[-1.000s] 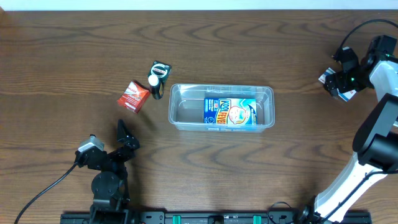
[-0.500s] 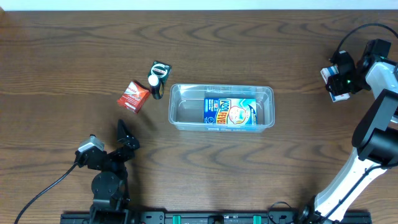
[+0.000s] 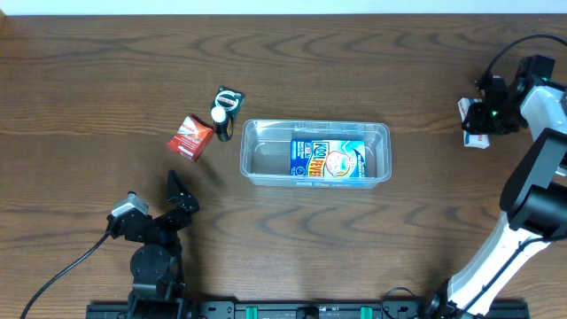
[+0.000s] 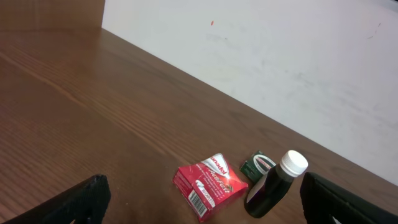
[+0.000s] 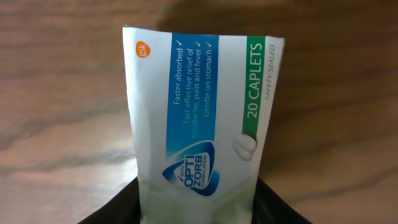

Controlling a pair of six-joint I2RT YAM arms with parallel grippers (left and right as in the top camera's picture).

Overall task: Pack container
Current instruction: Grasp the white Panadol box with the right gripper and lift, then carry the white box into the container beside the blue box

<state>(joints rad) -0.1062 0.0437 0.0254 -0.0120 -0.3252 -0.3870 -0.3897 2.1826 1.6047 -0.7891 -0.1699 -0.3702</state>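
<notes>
The container [image 3: 315, 125], a clear plastic tub, sits mid-table with a blue and yellow box [image 3: 328, 162] lying in it. Far to its right, my right gripper [image 3: 483, 120] is shut on a white, blue and green caplet box [image 5: 199, 106]; black fingers [image 5: 115, 208] press both its sides on the wood. Part of that box [image 3: 476, 140] shows under the arm. My left gripper [image 3: 177, 197] rests open near the front left, with nothing between its fingers [image 4: 87, 198].
A red box [image 4: 209, 184], a dark bottle with a white cap [image 4: 275, 185] and a small green packet [image 4: 258, 165] lie together left of the tub. In the overhead view the red box [image 3: 190, 136] is nearest my left gripper. A pale wall borders the table's far edge.
My right gripper has closed from wide open onto the caplet box and shifted slightly over it. The box turned with it; the left arm and everything else stayed still.
</notes>
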